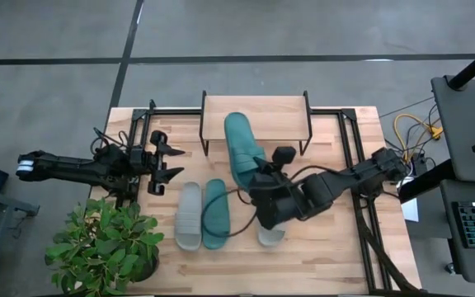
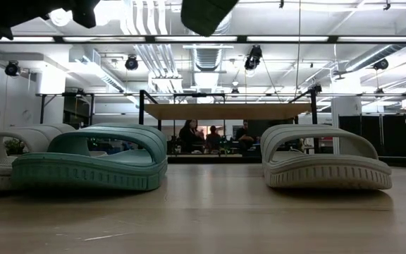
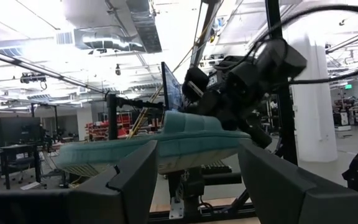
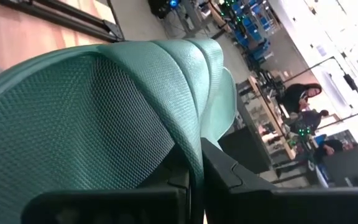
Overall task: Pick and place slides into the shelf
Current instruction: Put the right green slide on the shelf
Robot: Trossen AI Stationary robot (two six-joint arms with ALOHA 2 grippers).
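Clamped on the strap of a teal slide (image 1: 243, 148): right gripper (image 1: 258, 183), holding it lifted clear of the tabletop, just in front of the shelf (image 1: 256, 116). Seen from the right wrist, fingers (image 4: 225, 177) pinched tight on the ribbed strap edge, sole hanging beyond them. Heel end already overlapping the shelf's plank in the view from above, toe end back at the gripper. Long axis running roughly front to back, from the gripper toward the shelf, only slightly slanted; judged well lined up for sliding in or setting down heel first. Hard to say from above whether the slide sits over the plank top or aims beneath it.

Spread wide and holding nothing: left gripper (image 1: 160, 163), parked well to the shelf's left, near the potted plant (image 1: 105, 243), its fingers (image 3: 132, 180) framing the carried slide from the side.

Resting flat on the table in front of the shelf: a grey slide (image 1: 190, 215) and a second teal slide (image 1: 215, 214) touching side by side, plus another grey slide (image 1: 270, 237) mostly hidden under the right arm. Nearer to the mostly hidden grey slide than the left arm: the right arm, though busy. Shelf not yet holding a settled slide, so likely early in the task.
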